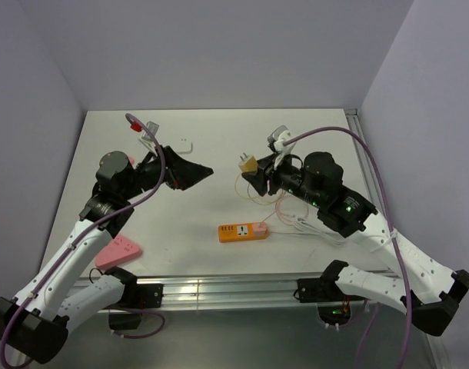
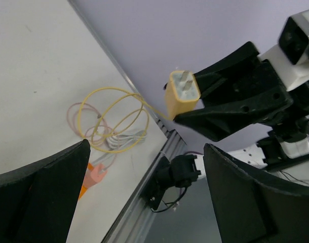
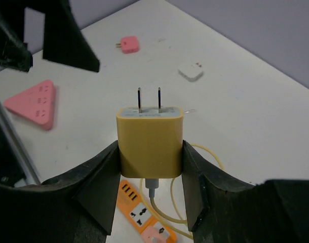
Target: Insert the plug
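Right wrist view is being filled by the yellow two-pronged plastic plug [image 3: 150, 144], which is being clamped on its two flat sides by the black fingers [image 3: 101, 174] of the right end effector [image 3: 150, 152]. Its two metal prongs are being shown bare, pointing away from that camera. A thin yellow cable [image 3: 207, 154] is being trailed from its lower end down to the bench in loose loops.

In the top external view the plug [image 1: 248, 164] is being held raised above the white bench [image 1: 219, 127], right of the middle, by the right end effector [image 1: 255, 172], and its prongs are being turned toward the left arm.

Nearer the arm bases, an orange rectangular plastic power strip [image 1: 238, 232] with a pink end is being left flat on the bench, well apart from the plug. The cable loops [image 1: 254, 194] are lying between the two.

Across from the plug, the left end effector [image 1: 202, 172] is being held over the bench left of the middle, its jaws spread wide and empty. In the left wrist view its two black fingers [image 2: 43, 192] are framing the plug [image 2: 182, 92] from a distance.

Further out, a pink triangular power strip [image 1: 118, 252] is lying near the left front edge. A small white square adapter [image 1: 184, 144] is resting toward the far side, and a small pink plug adapter [image 3: 129, 44] is being shown beyond it in the right wrist view.
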Available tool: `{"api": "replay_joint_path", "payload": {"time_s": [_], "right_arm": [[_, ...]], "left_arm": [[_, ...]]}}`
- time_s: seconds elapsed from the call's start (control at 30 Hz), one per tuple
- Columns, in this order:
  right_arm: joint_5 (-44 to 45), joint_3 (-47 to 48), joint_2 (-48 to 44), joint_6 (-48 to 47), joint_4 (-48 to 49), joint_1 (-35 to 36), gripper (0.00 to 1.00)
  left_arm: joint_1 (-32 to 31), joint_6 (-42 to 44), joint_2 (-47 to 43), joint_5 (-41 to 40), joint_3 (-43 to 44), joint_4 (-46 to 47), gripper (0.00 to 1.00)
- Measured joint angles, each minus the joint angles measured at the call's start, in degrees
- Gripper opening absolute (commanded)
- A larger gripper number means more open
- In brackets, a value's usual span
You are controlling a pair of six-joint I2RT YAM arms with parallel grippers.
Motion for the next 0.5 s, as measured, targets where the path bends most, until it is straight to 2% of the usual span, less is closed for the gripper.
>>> {"api": "replay_joint_path", "payload": {"time_s": [0.27,0.5], "right_arm": [[-5.84,-1.03,2.93,-1.68,-4.24,4.44,0.0],[-6.62,-2.45,4.68,-1.7,-4.94,7.93,0.0]], "left_arm": [[0.31,-8.02,4.24,11.5,-2.6,14.43,0.99],[-0.72,-7.61,6.29,13.92,-2.27,13.29,0.99]]}}
